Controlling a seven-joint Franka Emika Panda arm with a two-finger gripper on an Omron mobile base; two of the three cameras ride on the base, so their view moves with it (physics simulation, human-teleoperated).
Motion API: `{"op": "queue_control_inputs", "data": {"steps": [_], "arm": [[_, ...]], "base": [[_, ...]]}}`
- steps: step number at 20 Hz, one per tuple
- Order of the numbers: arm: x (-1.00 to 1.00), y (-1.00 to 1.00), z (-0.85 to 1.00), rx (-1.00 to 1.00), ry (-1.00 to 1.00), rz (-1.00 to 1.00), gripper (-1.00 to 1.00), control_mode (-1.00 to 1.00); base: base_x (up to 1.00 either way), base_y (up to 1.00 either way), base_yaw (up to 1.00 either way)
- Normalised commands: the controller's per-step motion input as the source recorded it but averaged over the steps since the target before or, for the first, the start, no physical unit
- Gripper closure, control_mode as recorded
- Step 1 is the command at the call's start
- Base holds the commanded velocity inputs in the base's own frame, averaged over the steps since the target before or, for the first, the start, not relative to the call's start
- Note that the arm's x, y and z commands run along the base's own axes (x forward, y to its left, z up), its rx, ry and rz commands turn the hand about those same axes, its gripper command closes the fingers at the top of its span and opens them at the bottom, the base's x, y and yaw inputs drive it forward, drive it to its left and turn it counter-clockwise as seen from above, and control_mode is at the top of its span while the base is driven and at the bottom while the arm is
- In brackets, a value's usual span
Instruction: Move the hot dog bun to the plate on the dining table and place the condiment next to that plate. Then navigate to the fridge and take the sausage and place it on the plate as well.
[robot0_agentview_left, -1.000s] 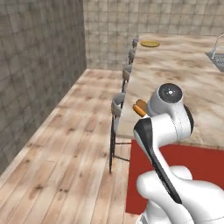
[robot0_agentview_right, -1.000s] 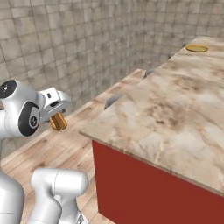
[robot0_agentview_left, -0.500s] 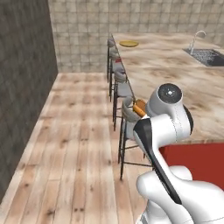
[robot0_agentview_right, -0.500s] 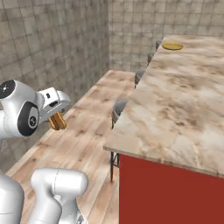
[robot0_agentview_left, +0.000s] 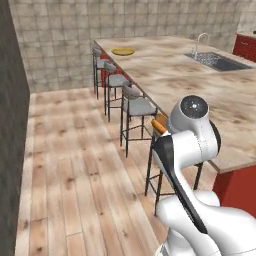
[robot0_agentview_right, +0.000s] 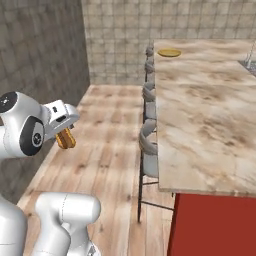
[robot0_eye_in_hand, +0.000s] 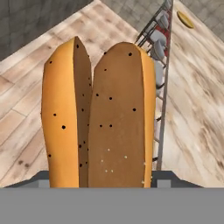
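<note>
The arm is folded back close to the robot's body, its hand held up at about counter height over the wooden floor (robot0_agentview_left: 75, 165), short of the dining table (robot0_agentview_right: 200, 115). In the right base view the gripper (robot0_agentview_right: 65, 134) points down and a little forward, and the hot dog bun (robot0_agentview_right: 65, 139) hangs beneath it, clamped between the fingers. In the left base view just one orange end of the bun (robot0_agentview_left: 159, 125) peeks out beside the white wrist. The hand view looks straight along the bun (robot0_eye_in_hand: 98, 116): two tall orange-tan halves, split down the middle and dotted with dark specks, standing up from the fingers with the floor and the table edge behind.

The plate (robot0_agentview_left: 123, 51) lies at the far end of the table, near the edge above the row of grey stools (robot0_agentview_left: 136, 104), well apart from the bun. The sink (robot0_agentview_left: 218, 61) and its tap (robot0_agentview_left: 198, 42) sit farther along the table on the right.

Compared with the earlier frames, the whole scene has swung round: the base has turned, so the table now stretches away lengthwise and more stools and the sink have come into sight. The arm keeps the same tucked pose, and the bun stays in the same grip.

No writing or label can be read anywhere.
</note>
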Motion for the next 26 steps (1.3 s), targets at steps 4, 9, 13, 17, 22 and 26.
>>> {"op": "queue_control_inputs", "data": {"steps": [4, 9, 13, 17, 22, 26], "arm": [[0.0, 0.0, 0.0, 0.0, 0.0, 0.0, 1.0, 1.0], [0.0, 0.0, 0.0, 0.0, 0.0, 0.0, 1.0, 1.0], [0.0, 0.0, 0.0, 0.0, 0.0, 0.0, 1.0, 1.0], [0.0, 0.0, 0.0, 0.0, 0.0, 0.0, 1.0, 1.0], [0.0, 0.0, 0.0, 0.0, 0.0, 0.0, 1.0, 1.0], [0.0, 0.0, 0.0, 0.0, 0.0, 0.0, 1.0, 1.0]], "base": [[0.73, 1.0, -0.41], [0.73, 1.0, -0.4], [0.75, 1.0, -0.4], [0.76, 1.0, -0.39], [0.87, 1.0, -0.37], [1.0, 1.0, -0.33]]}}
